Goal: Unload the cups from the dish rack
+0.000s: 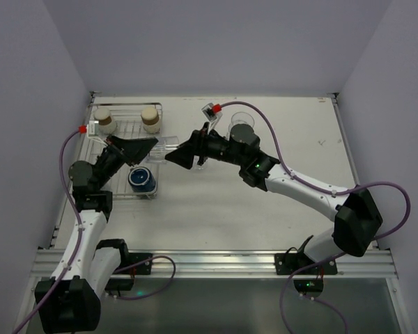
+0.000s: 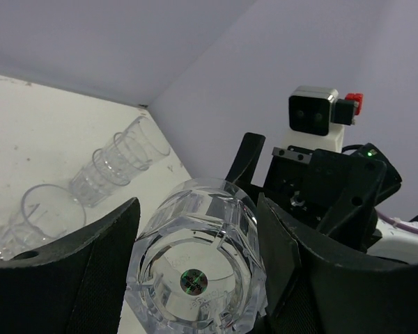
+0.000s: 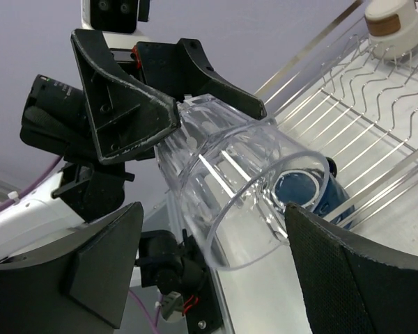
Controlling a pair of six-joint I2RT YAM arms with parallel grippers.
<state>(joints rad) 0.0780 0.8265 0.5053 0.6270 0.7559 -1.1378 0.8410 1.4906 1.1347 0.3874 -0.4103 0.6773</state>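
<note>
- Left pincer, at middle left of the top view, is clamped on the base end of a clear ridged plastic tumbler; its two black fingers press the glass from either side.
- This tumbler is held lying sideways in the air, base toward the left arm and open mouth toward the right arm, just off the right edge of the rectangular silver wire dish rack.
- Right pincer, at the centre of the top view, stands wide, one black finger at each side of the tumbler's mouth; I cannot tell whether the pads touch the rim.
- Two tan cups with cream bases sit upside down along the rack's far edge, at the upper left of the top view.
- Near the rack's near right corner sits a dark navy mug, mouth down, below the held tumbler in the top view.
- More clear ridged tumblers are on the white table top at upper centre, well apart from the rack: what looks like a nested stack, with a single one just beside it.
</note>
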